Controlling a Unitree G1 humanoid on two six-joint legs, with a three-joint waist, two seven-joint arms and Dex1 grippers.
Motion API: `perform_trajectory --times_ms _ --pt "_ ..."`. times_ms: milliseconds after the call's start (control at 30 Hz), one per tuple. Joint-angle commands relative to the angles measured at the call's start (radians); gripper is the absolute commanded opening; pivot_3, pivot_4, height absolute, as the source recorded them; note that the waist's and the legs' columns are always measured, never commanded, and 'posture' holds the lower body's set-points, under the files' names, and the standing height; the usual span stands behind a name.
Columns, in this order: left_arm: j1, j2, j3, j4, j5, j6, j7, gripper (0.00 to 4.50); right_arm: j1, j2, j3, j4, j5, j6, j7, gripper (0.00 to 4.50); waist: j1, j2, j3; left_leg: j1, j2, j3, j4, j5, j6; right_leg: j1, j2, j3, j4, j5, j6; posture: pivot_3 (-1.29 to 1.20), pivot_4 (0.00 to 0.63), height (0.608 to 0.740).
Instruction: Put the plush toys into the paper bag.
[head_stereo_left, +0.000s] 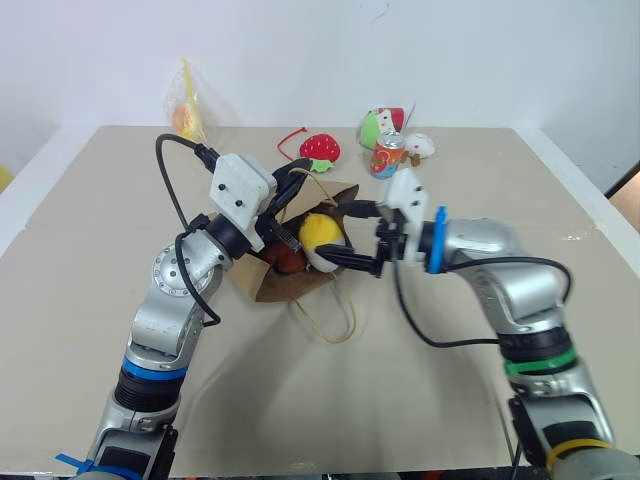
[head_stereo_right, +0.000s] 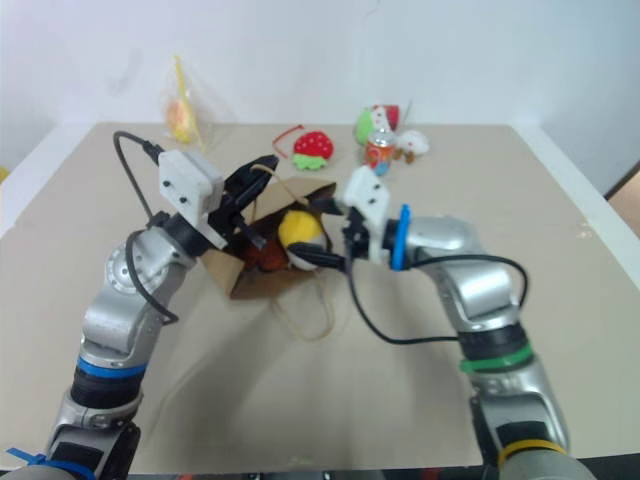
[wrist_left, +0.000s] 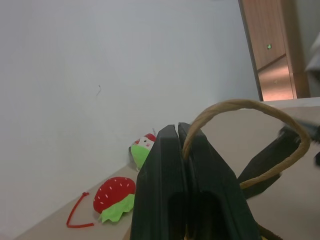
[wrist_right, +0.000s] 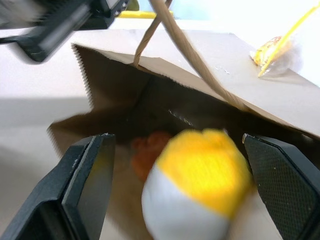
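**A:** Head views. What are you holding the bag up for?

**B:** Your left gripper (head_stereo_left: 283, 237) has its jaws pressed together on one cord handle (wrist_left: 260, 107) of the paper bag (head_stereo_left: 290, 280), lifting the mouth so it gapes toward your right gripper (head_stereo_left: 350, 236). The bag lies on its side; its second handle (head_stereo_left: 330, 322) trails loose on the table.

**A:** And the toys?

**B:** The egg-shaped plush (head_stereo_left: 322, 238), white with a yellow top, sits at the mouth, between the spread jaws of your right gripper and, as far as can be judged, free of them. The orange-brown plush (head_stereo_left: 290, 260) lies deeper inside.

**A:** Left wrist view?

**B:** Two black fingers (wrist_left: 165, 180) closed flat, the cord loop pinched between them. Beyond, the strawberry plush (wrist_left: 114, 196) and a green-and-white toy (wrist_left: 142, 148) rest by the wall.

**A:** Right wrist view?

**B:** Your jaws stand wide either side of the egg plush; the serrated bag rim (wrist_right: 107, 60) arches over it, so it is likely only partly in.

**A:** Surface and room?

**B:** A beige table (head_stereo_left: 100, 250) against a white wall (head_stereo_left: 300, 50); a clear plastic bag (head_stereo_left: 187, 105) and a can (head_stereo_left: 387, 156) stand at the far edge.
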Motion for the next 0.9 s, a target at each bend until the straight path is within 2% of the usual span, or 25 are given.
perform_trajectory --times_ms 33,200,333,467,900 --pt "-0.012 0.003 0.015 -0.025 -0.005 -0.014 0.001 0.0 0.089 -0.118 0.007 -0.126 -0.002 -0.101 0.144 4.41 0.0 0.0 0.0 0.0 0.0 0.0 0.0 0.0 0.0 0.0 0.0 0.0 -0.001 0.0 0.0 0.0 0.15 0.74" --pt "-0.018 0.005 0.016 -0.014 -0.005 -0.017 -0.005 0.0 0.148 -0.178 0.017 -0.182 0.027 -0.152 0.228 4.41 -0.007 0.0 0.0 0.002 0.001 0.0 -0.001 0.0 0.0 0.0 0.001 0.001 0.0 0.0 0.0 0.0 0.15 0.74" --pt "-0.03 0.002 0.014 -0.005 -0.002 -0.019 -0.005 0.0 0.191 -0.189 0.052 -0.183 -0.024 -0.232 0.257 4.41 -0.004 -0.001 0.0 0.003 0.001 -0.002 0.0 0.001 -0.001 0.002 0.004 -0.002 0.0 0.001 -0.001 0.0 0.15 0.74" --pt "-0.026 -0.001 0.011 -0.015 0.001 -0.013 0.001 0.0 0.222 -0.149 0.125 -0.109 -0.128 -0.388 0.245 4.41 -0.005 -0.001 0.0 0.003 0.001 -0.002 0.0 0.001 -0.001 0.001 0.004 -0.002 0.0 0.001 -0.002 0.0 0.15 0.74" --pt "-0.034 -0.003 0.012 -0.018 0.002 -0.008 0.008 0.0 0.215 -0.042 0.237 0.099 -0.312 -0.642 0.198 4.41 -0.002 -0.001 0.0 0.002 0.001 -0.001 0.001 0.001 -0.001 0.002 0.002 -0.001 0.0 0.001 -0.001 0.0 0.15 0.74"
